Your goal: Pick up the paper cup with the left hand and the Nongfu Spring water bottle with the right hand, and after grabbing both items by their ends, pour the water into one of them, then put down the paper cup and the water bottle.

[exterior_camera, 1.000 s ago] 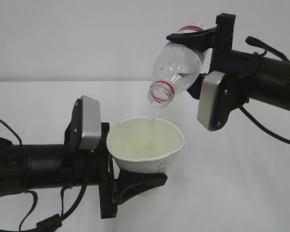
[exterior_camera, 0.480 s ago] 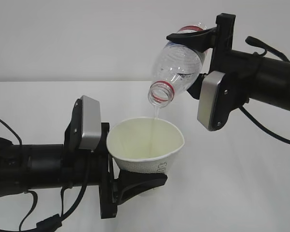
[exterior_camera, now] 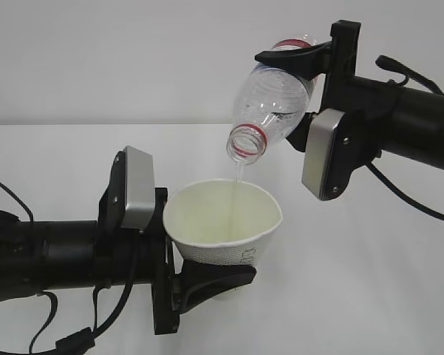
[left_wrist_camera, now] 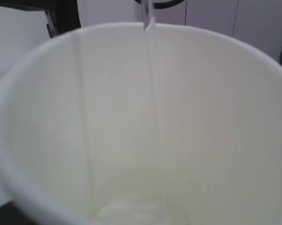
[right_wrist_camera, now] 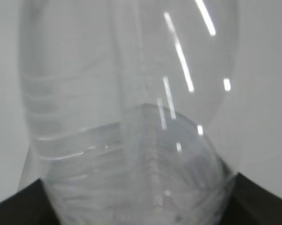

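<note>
The pour itself is the step in hand. Taking the paper cup [exterior_camera: 223, 224] as the landmark, the left hand [exterior_camera: 207, 279] sits just below and to its left, its dark fingers closed around the cup's lower end, so that the cup is carried clear above the white bench [exterior_camera: 369, 296] with its mouth tipped slightly toward the camera. Inside, the left wrist view shows cream walls and a shallow pool of water [left_wrist_camera: 141, 206] gathered at the bottom; the cup looks only a little filled. A thin clear stream drops from above onto the far inner wall and runs down it. Above and to the right of the cup hangs the Nongfu Spring water bottle [exterior_camera: 270, 100], tilted steeply with its open, red-ringed mouth pointing down over the cup's rim, not touching it. The right hand [exterior_camera: 299, 63], farther right and higher still, clamps the bottle at its base end, one finger curving over the top. The right wrist view shows some water lying low against the clear ribbed wall, most of the body being empty. The next move likely calls for holding the cup steady under the stream until the flow thins, then righting the bottle before either hand lowers toward the bench; tipping the cup further would risk a spill.
</note>
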